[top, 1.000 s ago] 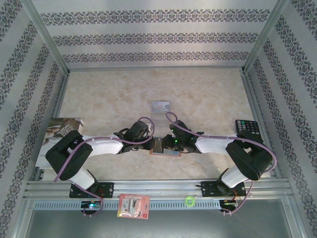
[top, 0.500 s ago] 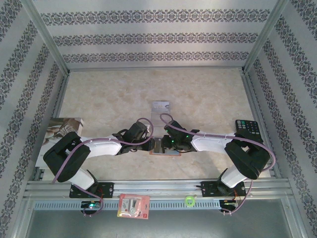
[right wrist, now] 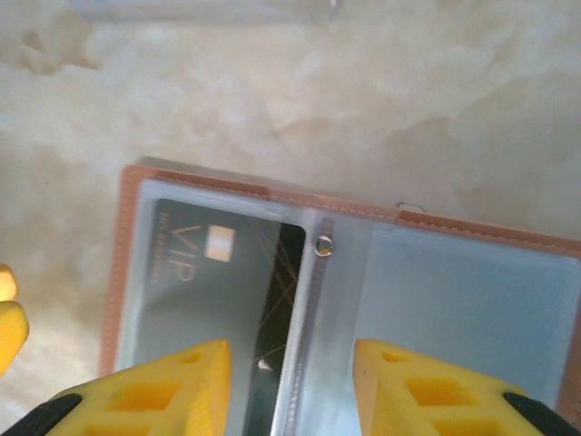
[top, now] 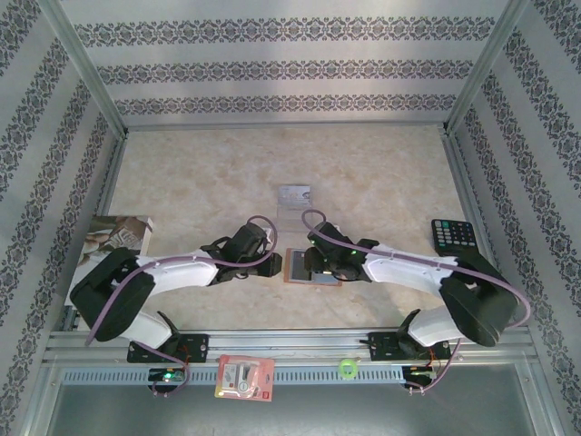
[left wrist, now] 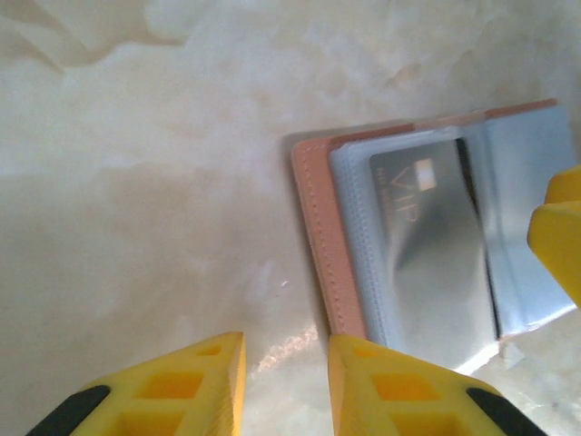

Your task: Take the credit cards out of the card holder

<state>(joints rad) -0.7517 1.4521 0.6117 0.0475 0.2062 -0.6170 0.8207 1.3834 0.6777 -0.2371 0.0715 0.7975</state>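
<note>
The reddish-brown card holder [top: 298,266] lies open and flat on the table. A silvery VIP credit card [right wrist: 204,272] with a dark band sits in its left sleeve, seen also as a glossy card [left wrist: 427,245]. A clear plastic case with a silvery card [top: 295,195] at its back end lies on the table farther back. My left gripper [left wrist: 286,386] is open over bare table, its right finger [left wrist: 390,391] by the holder's left edge [left wrist: 318,227]. My right gripper [right wrist: 290,386] is open just above the holder's middle fold [right wrist: 313,300], with nothing between its fingers.
A black calculator [top: 457,236] sits at the right and a printed magazine [top: 113,236] at the left edge. On the front rail lie a red-and-white packet [top: 245,377] and a green ring [top: 348,368]. Patterned walls and metal posts enclose the table.
The holder has shifted a little to the right, away from the left gripper. The right arm's elbow has swung right. More of the open holder now shows between the grippers.
</note>
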